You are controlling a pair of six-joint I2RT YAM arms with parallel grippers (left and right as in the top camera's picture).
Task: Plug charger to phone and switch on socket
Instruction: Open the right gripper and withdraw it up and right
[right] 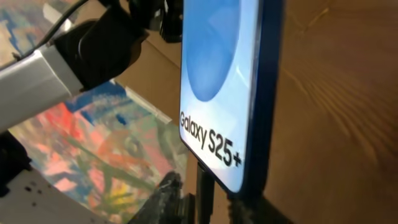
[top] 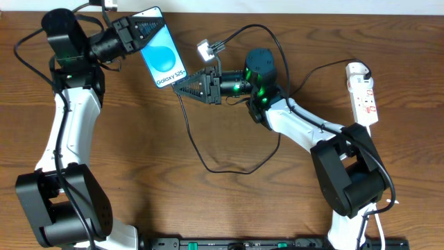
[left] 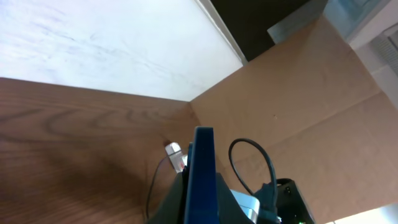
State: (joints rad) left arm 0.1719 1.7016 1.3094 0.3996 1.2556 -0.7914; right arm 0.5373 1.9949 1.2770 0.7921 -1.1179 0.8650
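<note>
From overhead, left fingers [top: 144, 29] clamp the phone [top: 161, 50] by its top; right fingers [top: 179, 89] sit at its bottom (apart or together? can't tell). Left wrist: phone edge-on. Right wrist: charger [right: 204, 186] tip at the port. The cable's limp, so I'd pinch the stiff plug.

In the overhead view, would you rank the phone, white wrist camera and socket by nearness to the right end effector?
1. phone, at the right end effector's tips.
2. white wrist camera, slightly beyond, toward the back.
3. socket, far right.
</note>
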